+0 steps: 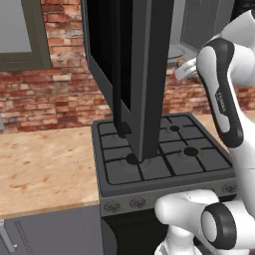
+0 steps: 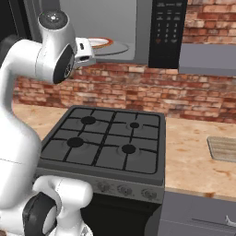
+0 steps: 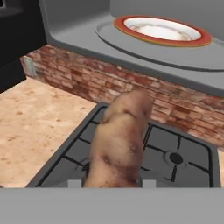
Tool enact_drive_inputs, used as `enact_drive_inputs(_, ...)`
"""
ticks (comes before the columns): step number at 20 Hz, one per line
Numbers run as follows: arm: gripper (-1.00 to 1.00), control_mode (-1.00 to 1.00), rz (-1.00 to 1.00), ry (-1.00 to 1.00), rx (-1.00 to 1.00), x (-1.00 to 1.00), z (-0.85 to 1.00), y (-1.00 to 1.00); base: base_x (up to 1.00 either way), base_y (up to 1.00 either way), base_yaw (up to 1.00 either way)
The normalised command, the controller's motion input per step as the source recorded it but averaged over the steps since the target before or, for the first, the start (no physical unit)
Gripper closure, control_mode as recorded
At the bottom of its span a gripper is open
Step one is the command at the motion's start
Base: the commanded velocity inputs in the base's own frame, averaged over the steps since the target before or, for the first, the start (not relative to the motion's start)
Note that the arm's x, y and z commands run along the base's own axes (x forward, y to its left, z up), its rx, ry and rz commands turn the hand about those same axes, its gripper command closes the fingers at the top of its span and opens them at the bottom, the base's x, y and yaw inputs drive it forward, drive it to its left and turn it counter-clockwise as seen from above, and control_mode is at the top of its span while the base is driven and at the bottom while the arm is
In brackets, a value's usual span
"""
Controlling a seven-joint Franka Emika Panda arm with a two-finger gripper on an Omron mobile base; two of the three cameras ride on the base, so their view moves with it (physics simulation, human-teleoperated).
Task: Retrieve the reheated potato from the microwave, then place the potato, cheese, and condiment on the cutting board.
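up front in the left base view, the microwave [image 1: 130,64] door hangs open above the hob [image 1: 164,152]. right base view – cutting board [image 2: 223,148] right of the hob, on the wood counter [image 2: 193,152]. hand view – gripper [image 3: 109,183] clamped on the potato [image 3: 119,140], below the microwave's plate [image 3: 162,29].
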Motion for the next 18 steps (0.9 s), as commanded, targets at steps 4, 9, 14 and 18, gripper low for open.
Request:
enact_drive_inputs(4,1.0,-1.0,-0.03,0.0,0.0,-0.57,-0.47,-0.01,0.0,0.0,0.0)
enact_drive_inputs(9,1.0,-1.0,-0.04,0.02,0.0,-0.36,-0.57,-0.03,0.0,0.0,0.0)
enact_drive_inputs(14,1.0,-1.0,-0.05,0.09,0.0,-0.16,-0.61,-0.02,0.0,0.0,0.0)
enact_drive_inputs(18,1.0,-1.0,-0.01,0.02,0.02,-0.02,-0.47,-0.02,0.0,0.0,0.0)
